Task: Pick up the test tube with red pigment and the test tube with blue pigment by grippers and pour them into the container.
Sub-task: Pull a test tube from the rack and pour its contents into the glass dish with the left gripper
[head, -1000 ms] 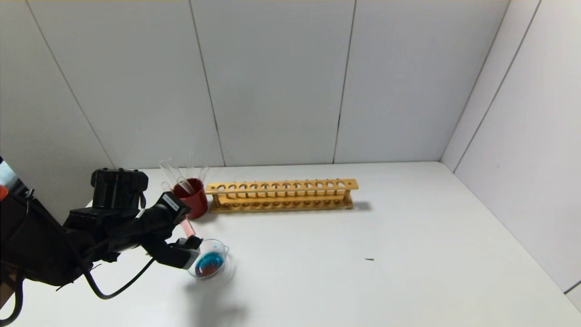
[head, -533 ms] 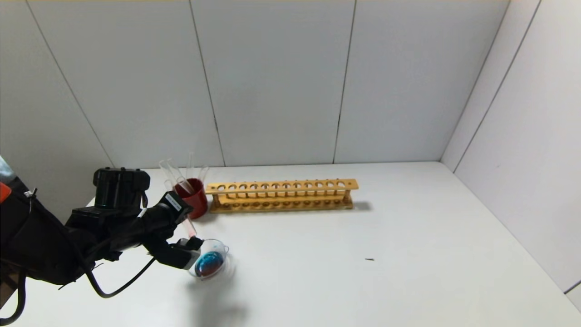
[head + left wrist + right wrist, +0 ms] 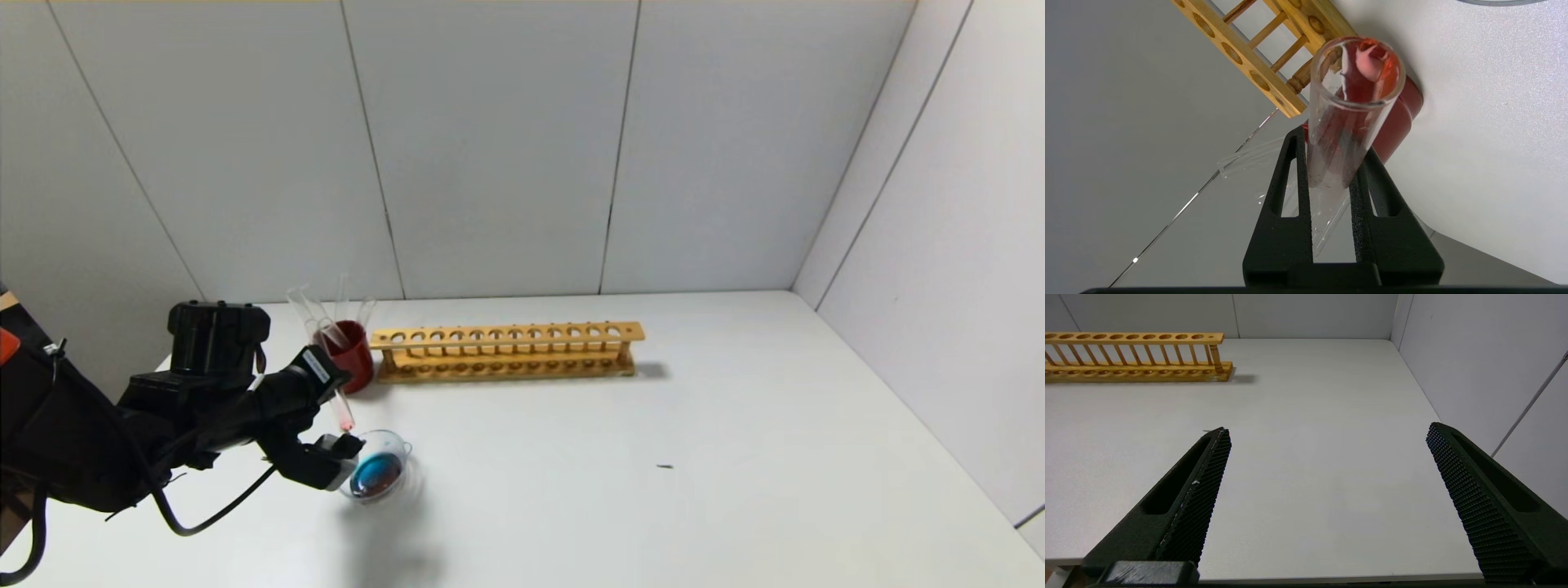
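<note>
My left gripper (image 3: 339, 412) is shut on the test tube with red pigment (image 3: 336, 398) and holds it tilted, its red-tinted lower end just above the left rim of the container (image 3: 397, 445). The container is a small clear glass dish holding blue and red liquid. In the left wrist view the tube (image 3: 1351, 106) sits clamped between the black fingers of the left gripper (image 3: 1331, 151), with pink-red liquid at its far end. No tube with blue liquid shows. My right gripper (image 3: 1327, 430) is open and empty over bare table and is out of the head view.
A dark red cup (image 3: 355, 359) with several clear tubes stands just behind the dish; it also shows in the left wrist view (image 3: 1400, 118). A long wooden tube rack (image 3: 506, 351) stands empty to its right. The table (image 3: 653, 490) is walled behind and on the right.
The held tube has swung a little more upright. The pink-red column inside it has shrunk to a small red spot at the lower end. The dish has not moved.
</note>
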Tool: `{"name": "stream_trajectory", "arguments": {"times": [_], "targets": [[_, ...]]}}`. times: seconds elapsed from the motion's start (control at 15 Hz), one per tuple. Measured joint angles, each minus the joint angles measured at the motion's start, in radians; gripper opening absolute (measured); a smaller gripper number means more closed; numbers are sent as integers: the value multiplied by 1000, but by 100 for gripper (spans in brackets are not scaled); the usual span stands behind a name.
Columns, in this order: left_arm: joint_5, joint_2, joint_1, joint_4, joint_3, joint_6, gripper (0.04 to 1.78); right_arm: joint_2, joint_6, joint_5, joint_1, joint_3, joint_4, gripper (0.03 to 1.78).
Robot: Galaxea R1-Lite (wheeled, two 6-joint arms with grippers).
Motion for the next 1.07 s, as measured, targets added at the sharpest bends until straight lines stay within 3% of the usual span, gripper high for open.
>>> {"name": "stream_trajectory", "arguments": {"times": [1.07], "targets": [[-15,8,-17,-3,-7,109,32,0,0,0,0,0,0,175]]}}
